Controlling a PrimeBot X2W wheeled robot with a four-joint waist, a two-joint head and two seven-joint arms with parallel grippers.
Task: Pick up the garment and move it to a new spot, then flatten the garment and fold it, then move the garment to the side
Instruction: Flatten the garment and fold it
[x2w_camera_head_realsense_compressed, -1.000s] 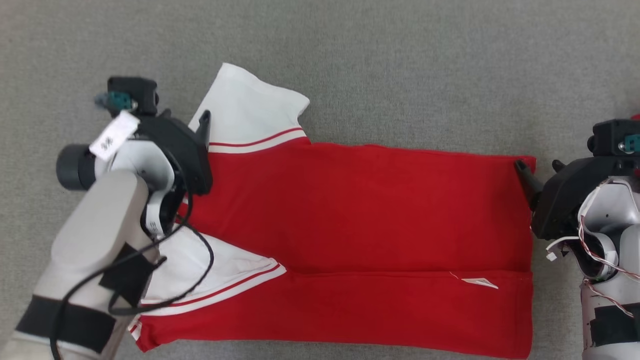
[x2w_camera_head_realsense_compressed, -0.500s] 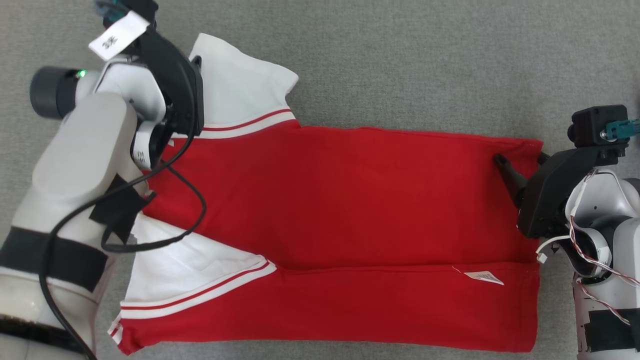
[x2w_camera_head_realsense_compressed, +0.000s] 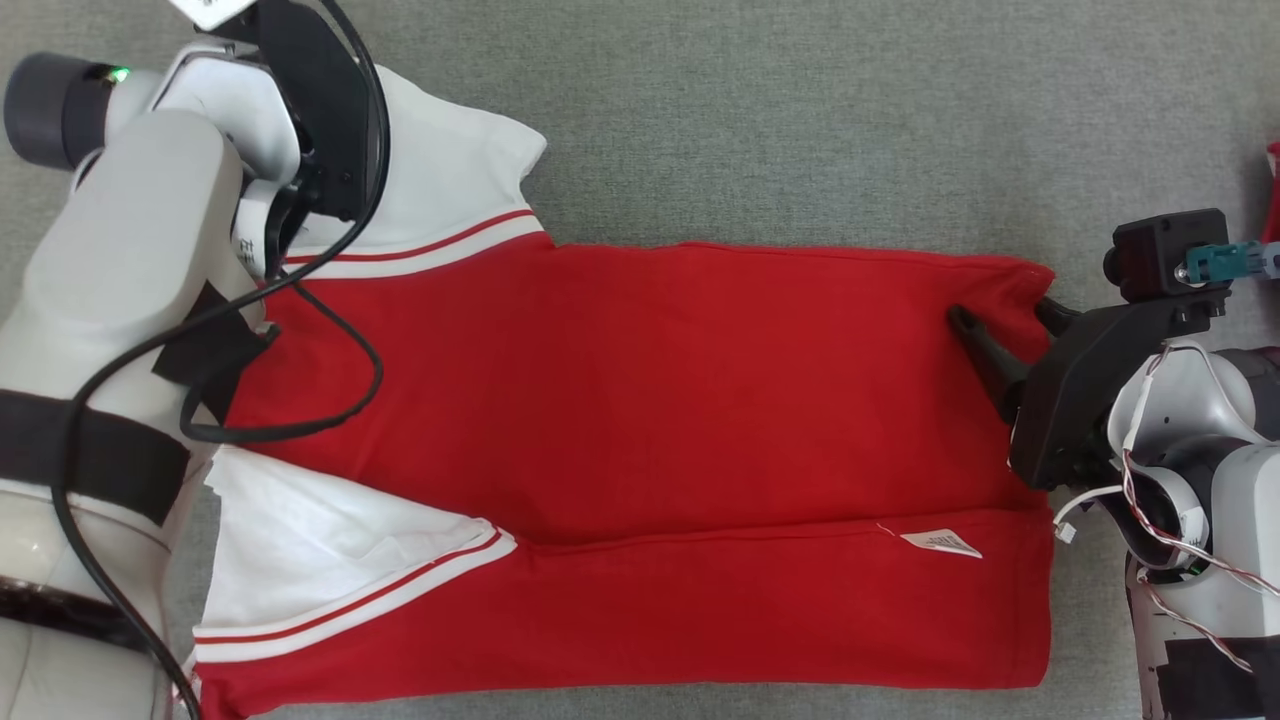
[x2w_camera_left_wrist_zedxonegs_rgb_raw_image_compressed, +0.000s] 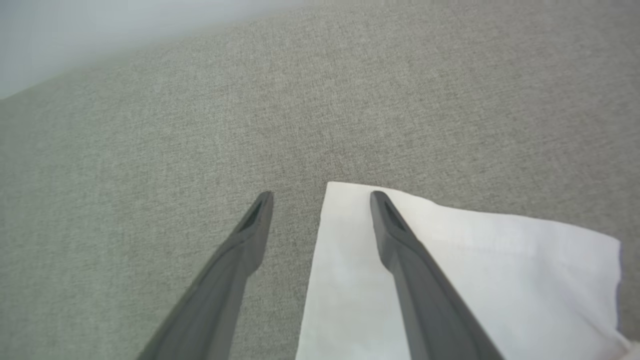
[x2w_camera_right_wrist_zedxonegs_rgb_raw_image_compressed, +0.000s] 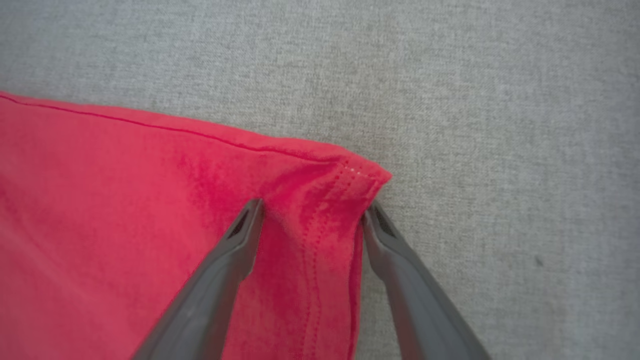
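While laid on grey woven cloth (x2w_camera_head_realsense_compressed: 800, 120), a white-sleeved red shirt (x2w_camera_head_realsense_compressed: 650, 400) is straddled.
Jaws are spread wide, nothing clamped: left gripper (x2w_camera_left_wrist_zedxonegs_rgb_raw_image_compressed: 321, 200) at its sleeve corner, right gripper (x2w_camera_right_wrist_zedxonegs_rgb_raw_image_compressed: 314, 207) at its hem corner.

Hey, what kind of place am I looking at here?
Probably a robot laundry-folding test bench: a red shirt with white sleeves lies spread on a grey cloth-covered surface, with a robot's open left pincer and right pincer at its ends.
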